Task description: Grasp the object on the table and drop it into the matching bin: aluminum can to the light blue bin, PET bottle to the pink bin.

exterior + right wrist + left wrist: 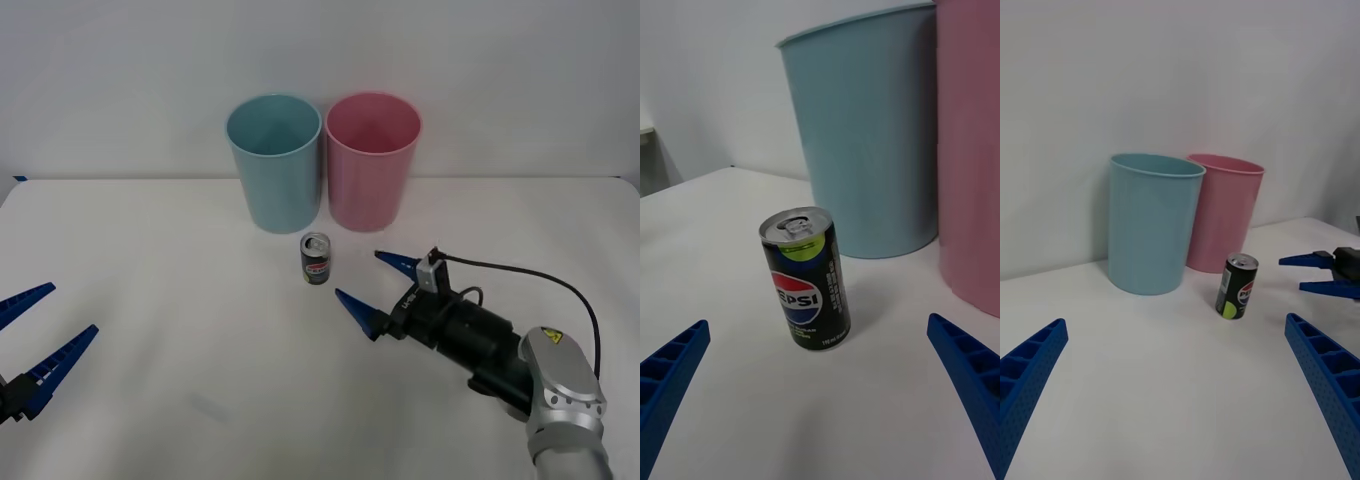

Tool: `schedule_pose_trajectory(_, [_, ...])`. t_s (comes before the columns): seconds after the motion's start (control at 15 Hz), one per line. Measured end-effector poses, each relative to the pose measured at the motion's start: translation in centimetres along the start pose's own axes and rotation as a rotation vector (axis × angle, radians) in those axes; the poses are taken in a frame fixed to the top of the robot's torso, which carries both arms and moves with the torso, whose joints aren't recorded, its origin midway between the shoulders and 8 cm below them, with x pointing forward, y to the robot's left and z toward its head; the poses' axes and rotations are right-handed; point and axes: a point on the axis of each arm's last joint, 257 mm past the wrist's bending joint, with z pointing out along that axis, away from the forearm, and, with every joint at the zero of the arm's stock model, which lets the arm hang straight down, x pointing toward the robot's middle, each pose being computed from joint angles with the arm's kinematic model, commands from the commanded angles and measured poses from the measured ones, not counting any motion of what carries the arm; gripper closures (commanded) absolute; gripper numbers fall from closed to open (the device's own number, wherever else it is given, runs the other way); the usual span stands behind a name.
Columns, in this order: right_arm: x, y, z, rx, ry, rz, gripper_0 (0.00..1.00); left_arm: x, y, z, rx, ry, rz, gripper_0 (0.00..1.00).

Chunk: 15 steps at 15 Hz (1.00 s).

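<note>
Can (316,258) upright mid-desk, just before blue bin (274,160). Our right pincer (372,284) is nearer, released, can straight ahead between its fingers' line. Left pincer (35,338) released, near-left edge.

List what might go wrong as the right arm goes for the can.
1. The open right pincer sits short of the upright Pepsi can; a blue finger could tip it.
2. The can stands just before the gap between the light blue bin and pink bin, so a wrong-bin drop is possible.
</note>
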Motion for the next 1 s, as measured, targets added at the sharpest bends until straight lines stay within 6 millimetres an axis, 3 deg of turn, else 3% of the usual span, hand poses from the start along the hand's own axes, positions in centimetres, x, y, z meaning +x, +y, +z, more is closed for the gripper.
schedule_pose_trajectory(0.4, [0.2, 0.0, 4.0, -0.006, 0.029, -0.046, 0.00, 0.0, 0.0, 0.0, 0.000, 0.000, 0.000, 0.00])
schedule_pose_trajectory(1.0, [1.4, -1.1, 8.1, 0.033, 0.109, -0.113, 0.00, 0.0, 0.0, 0.0, 0.000, 0.000, 0.000, 0.00])
